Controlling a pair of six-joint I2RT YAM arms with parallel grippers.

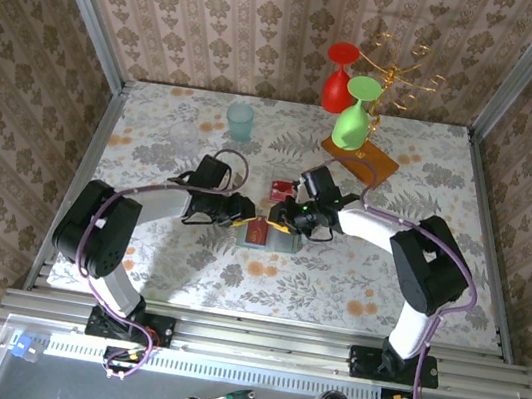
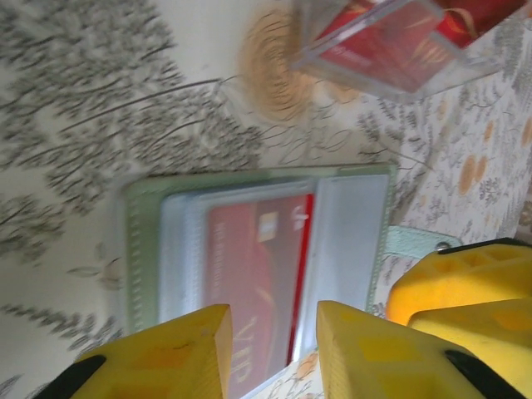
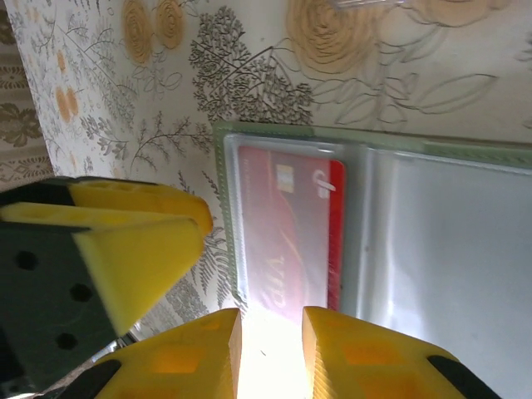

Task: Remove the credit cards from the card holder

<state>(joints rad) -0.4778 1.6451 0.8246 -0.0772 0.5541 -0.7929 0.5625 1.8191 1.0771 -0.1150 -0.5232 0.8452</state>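
Note:
The card holder (image 1: 284, 244) lies open on the flowered table between both grippers, grey-green rim (image 2: 140, 249) around pale panels (image 3: 449, 241). A red credit card (image 1: 259, 230) (image 2: 258, 266) (image 3: 291, 224) sits in a clear sleeve of one panel. A second red card (image 1: 281, 190) (image 2: 391, 37) lies on the table just beyond the holder, partly under clear plastic. The blue card is out of view. My left gripper (image 1: 246, 215) (image 2: 274, 320) hovers open over the sleeved card. Facing it, my right gripper (image 1: 286, 221) (image 3: 270, 320) stands a little open over the same panel's edge.
A teal cup (image 1: 240, 122) stands at the back left. An orange-brown wooden slab (image 1: 359, 157) at the back right carries a gold rack with a green glass (image 1: 356, 113) and a red glass (image 1: 339, 79). The two grippers' fingers (image 3: 141, 241) are about a card's width apart.

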